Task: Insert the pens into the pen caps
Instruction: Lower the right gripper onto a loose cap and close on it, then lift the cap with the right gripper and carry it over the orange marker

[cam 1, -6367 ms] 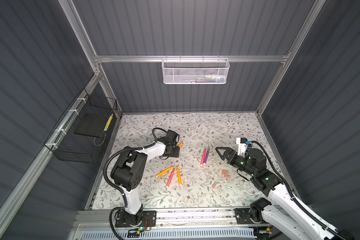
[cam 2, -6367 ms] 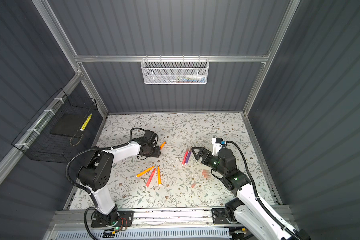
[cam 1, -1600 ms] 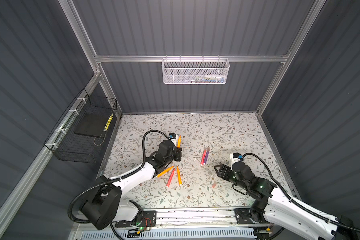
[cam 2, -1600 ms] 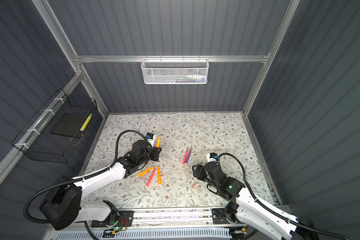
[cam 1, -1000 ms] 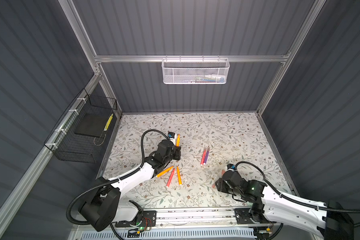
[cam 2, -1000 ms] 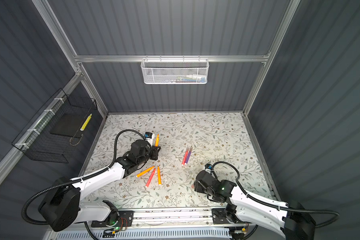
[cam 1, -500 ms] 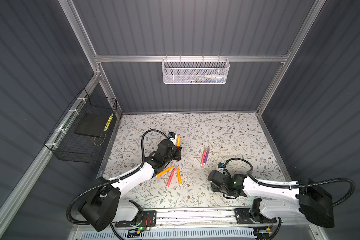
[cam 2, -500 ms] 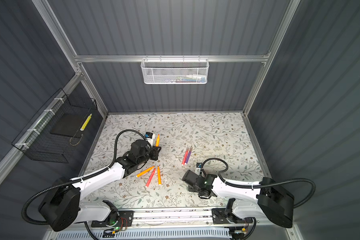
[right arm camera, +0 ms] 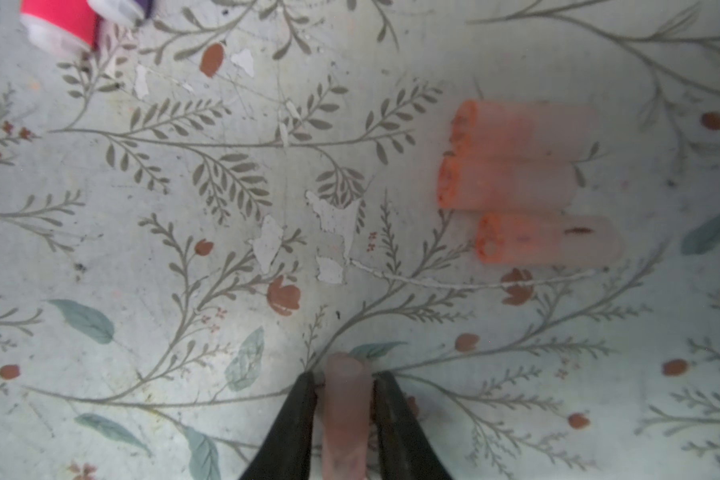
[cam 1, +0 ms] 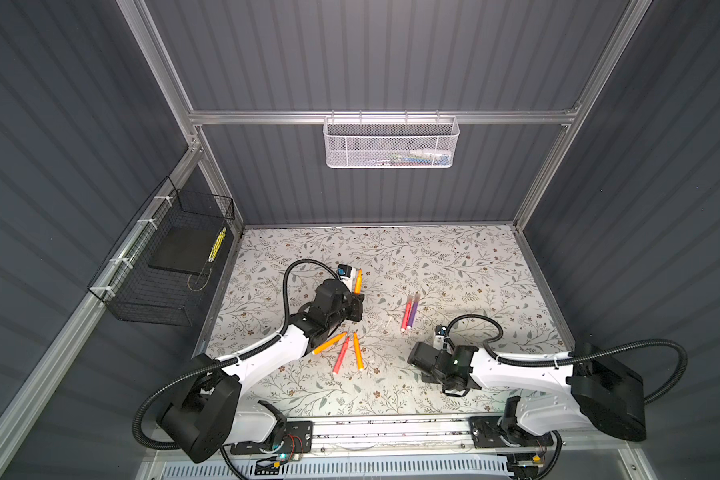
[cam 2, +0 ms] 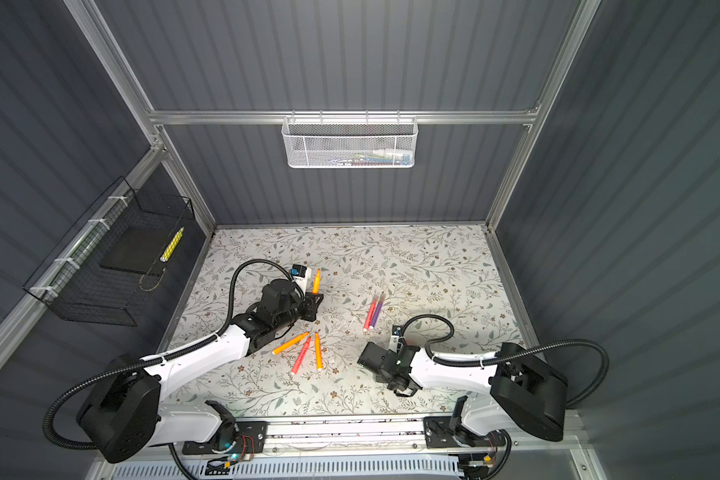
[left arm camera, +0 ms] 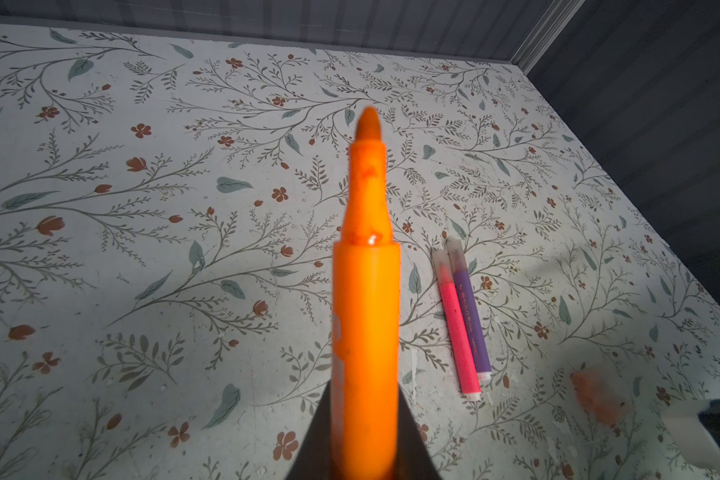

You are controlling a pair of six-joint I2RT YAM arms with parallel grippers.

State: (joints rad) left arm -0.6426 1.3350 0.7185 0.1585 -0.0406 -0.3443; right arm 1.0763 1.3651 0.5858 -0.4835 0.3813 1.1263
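My left gripper [cam 1: 356, 300] is shut on an orange pen [cam 1: 358, 281], held upright with its bare tip up; the left wrist view shows this pen [left arm camera: 366, 316] between the dark jaws. In both top views two orange pens [cam 1: 329, 343] [cam 2: 317, 351] and a red-pink one [cam 1: 341, 354] lie at centre front. A red-pink pen [left arm camera: 458, 328] and a purple one [left arm camera: 470, 316] lie side by side, both capped. My right gripper [right arm camera: 344, 378] sits low over the table [cam 1: 454, 266], its fingers still part open around a pinkish pen cap [right arm camera: 344, 411]. Three more caps [right arm camera: 512, 183] lie together nearby.
A white mesh basket [cam 1: 391, 143] hangs on the back wall and a black wire basket [cam 1: 163, 270] on the left wall. Grey walls close the table on three sides. The right arm [cam 1: 516, 370] lies low along the front right.
The right arm has dropped lower and moved toward the front, and its jaws have narrowed around one pen cap. The left gripper has closed on the orange pen and risen.
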